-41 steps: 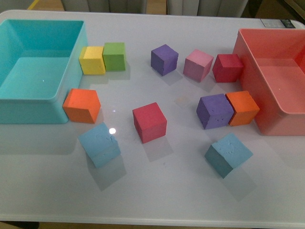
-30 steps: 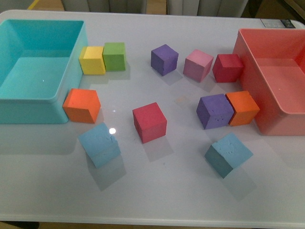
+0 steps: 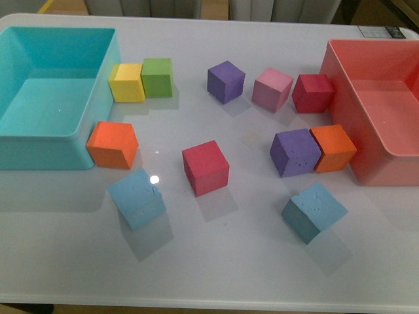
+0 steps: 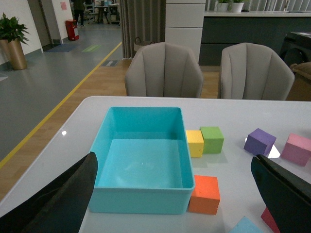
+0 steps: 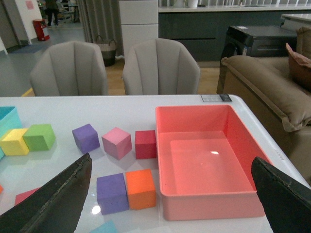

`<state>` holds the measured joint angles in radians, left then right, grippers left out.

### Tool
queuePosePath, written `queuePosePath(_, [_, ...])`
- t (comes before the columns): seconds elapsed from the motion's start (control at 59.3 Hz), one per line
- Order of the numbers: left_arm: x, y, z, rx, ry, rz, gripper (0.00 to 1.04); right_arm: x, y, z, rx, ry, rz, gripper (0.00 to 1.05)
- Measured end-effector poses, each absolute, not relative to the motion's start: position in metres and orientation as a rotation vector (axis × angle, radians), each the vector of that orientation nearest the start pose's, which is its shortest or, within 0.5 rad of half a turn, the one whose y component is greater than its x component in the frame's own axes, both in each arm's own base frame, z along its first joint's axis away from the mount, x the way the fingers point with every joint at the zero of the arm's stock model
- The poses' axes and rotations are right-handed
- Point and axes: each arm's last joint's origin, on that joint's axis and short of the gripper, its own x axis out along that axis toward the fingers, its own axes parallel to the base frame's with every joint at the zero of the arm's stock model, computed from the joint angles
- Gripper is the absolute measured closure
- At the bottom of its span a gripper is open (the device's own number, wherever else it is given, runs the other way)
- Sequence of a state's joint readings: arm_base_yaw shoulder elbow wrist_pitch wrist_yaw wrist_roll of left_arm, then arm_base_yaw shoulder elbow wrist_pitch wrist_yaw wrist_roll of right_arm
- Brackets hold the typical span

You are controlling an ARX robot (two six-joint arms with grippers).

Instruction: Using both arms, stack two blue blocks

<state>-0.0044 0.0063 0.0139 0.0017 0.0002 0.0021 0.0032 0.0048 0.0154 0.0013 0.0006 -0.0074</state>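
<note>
The sky blue block [image 3: 136, 197] lies on the white table at the front left, apart from the others. The darker teal-blue block [image 3: 313, 211] lies at the front right. Neither arm shows in the front view. My left gripper [image 4: 175, 194] is open and empty, high above the table's left part, with a corner of the sky blue block [image 4: 245, 226] at the frame's lower edge. My right gripper [image 5: 170, 194] is open and empty above the right part, with a corner of the teal-blue block [image 5: 104, 227] just in view.
A large turquoise bin [image 3: 49, 140] stands at the left, a pink bin [image 3: 366, 163] at the right. Between them lie yellow [image 3: 126, 82], green [image 3: 157, 77], orange [image 3: 112, 144], red [image 3: 205, 167], purple [image 3: 294, 152], orange [image 3: 334, 148], pink [image 3: 272, 89] and dark red [image 3: 312, 92] cubes.
</note>
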Motion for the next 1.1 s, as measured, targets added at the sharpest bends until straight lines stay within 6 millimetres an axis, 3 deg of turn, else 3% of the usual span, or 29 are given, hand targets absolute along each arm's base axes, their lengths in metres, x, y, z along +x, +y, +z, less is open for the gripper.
queuePosePath(0.236, [0.097, 0.0, 0.168, 0.002, -0.009, -0.005, 0.09, 0.097, 0.0, 0.168, -0.01, -0.007, 0.006, 0.09])
queuePosePath(0.27, [0.097, 0.0, 0.168, 0.002, -0.009, -0.004, 0.09, 0.098, 0.0, 0.168, -0.046, 0.078, 0.061, 0.09])
queuePosePath(0.321, [0.097, 0.0, 0.168, 0.002, -0.009, -0.004, 0.09, 0.101, -0.001, 0.169, -0.102, 0.36, 0.173, 0.09])
queuePosePath(0.405, [0.097, 0.0, 0.168, 0.002, -0.01, -0.005, 0.09, 0.12, -0.003, 0.161, -0.193, 0.598, 0.272, 0.09])
queuePosePath(0.591, [0.097, 0.0, 0.168, 0.002, -0.01, -0.005, 0.09, 0.163, 0.006, 0.139, -0.414, 0.649, 0.358, 0.09])
queuePosePath(0.658, [0.097, 0.0, 0.168, 0.002, -0.01, -0.005, 0.09, 0.186, 0.017, 0.12, -0.488, 0.678, 0.427, 0.09])
queuePosePath(0.894, [0.097, 0.0, 0.168, 0.002, -0.01, -0.004, 0.09, 0.227, 0.043, 0.074, -0.516, 0.812, 0.529, 0.09])
queuePosePath(1.097, [0.097, 0.0, 0.168, 0.002, -0.01, -0.005, 0.09, 0.246, 0.058, 0.055, -0.445, 0.863, 0.539, 0.09])
